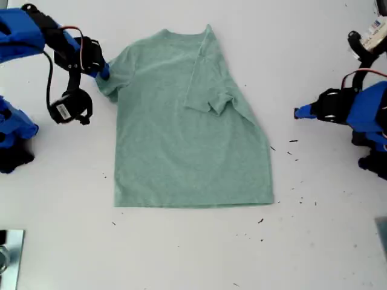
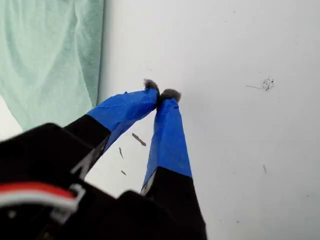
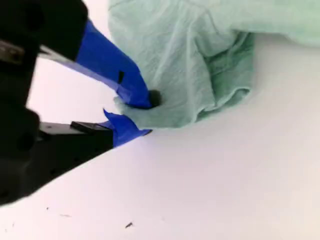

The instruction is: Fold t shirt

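A pale sage-green cotton t shirt (image 1: 187, 133) lies mid-tabletop (image 1: 199, 254), one sleeve folded inward. My second gripper (image 3: 134, 117) pinches the other sleeve; my first gripper (image 2: 161, 95), fingers together, holds nothing.

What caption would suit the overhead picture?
My second gripper pinches a sleeve of the t shirt; the other sleeve is folded in.

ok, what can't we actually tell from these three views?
- Exterior view: whether my second hand really pinches the t shirt sleeve; the arm covers the contact.
- Second wrist view: how much cloth sits between the fingers; the upper finger hides it.
- Exterior view: object at the lower corner of the exterior view's left, cut off by the edge.
- Table specks: too small.
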Controlling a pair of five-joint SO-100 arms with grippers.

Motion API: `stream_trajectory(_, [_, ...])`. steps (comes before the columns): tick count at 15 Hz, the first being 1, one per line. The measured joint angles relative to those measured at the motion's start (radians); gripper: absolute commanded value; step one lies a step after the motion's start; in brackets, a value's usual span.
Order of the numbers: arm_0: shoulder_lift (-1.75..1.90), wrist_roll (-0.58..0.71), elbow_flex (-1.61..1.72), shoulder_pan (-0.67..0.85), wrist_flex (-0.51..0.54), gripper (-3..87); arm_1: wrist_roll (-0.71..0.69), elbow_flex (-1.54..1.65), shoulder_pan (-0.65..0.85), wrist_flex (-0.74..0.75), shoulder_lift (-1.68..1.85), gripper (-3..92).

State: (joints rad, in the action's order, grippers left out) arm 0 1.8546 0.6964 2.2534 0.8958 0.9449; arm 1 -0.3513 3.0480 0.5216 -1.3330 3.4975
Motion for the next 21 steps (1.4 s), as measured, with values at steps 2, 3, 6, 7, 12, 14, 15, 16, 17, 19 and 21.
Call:
stream_trajectory(2, [0.288, 0.014, -0.041, -0.031, 0.066, -0.2, 0.0, 0.0, 0.0, 0.0, 0.0, 2.2])
stream_trajectory(3, [0.396, 0.037, -0.074, -0.037, 0.071, -0.2, 0.0, 0.0, 0.0, 0.0, 0.0, 2.2])
stream_trajectory(6, [0.417, 0.08, -0.092, -0.083, 0.017, -0.2, 0.0, 0.0, 0.0, 0.0, 0.0, 2.2])
stream_trajectory(7, [0.368, 0.08, -0.092, -0.112, -0.041, -0.2, 0.0, 0.0, 0.0, 0.0, 0.0, 2.2])
stream_trajectory(12, [-0.109, 0.049, -0.341, -0.359, -0.285, -0.2, 0.009, 0.0, 0.0, 0.0, 0.0, 2.2])
stream_trajectory(14, [-0.399, 0.049, -0.588, -0.451, -0.333, 21.6, 0.009, 0.0, -0.006, 0.0, 0.0, 2.2])
stream_trajectory(15, [-0.555, 0.049, -0.726, -0.457, -0.322, 27.4, 0.009, 0.0, -0.011, 0.0, 0.0, 2.2])
stream_trajectory(16, [-0.69, 0.049, -0.861, -0.451, -0.255, 31.3, 0.012, 0.0, -0.011, 0.0, 0.0, 2.2])
stream_trajectory(17, [-0.726, 0.048, -0.931, -0.446, -0.199, 30.5, 0.015, 0.0, -0.012, 0.0, 0.0, 2.2])
stream_trajectory(19, [-0.683, 0.044, -0.956, -0.405, -0.049, 24.5, 0.015, 0.0, -0.017, 0.0, 0.0, 2.2])
stream_trajectory(21, [-0.437, 0.04, -0.93, -0.311, 0.163, 1.3, 0.015, 0.0, -0.017, 0.0, 0.0, 2.2])
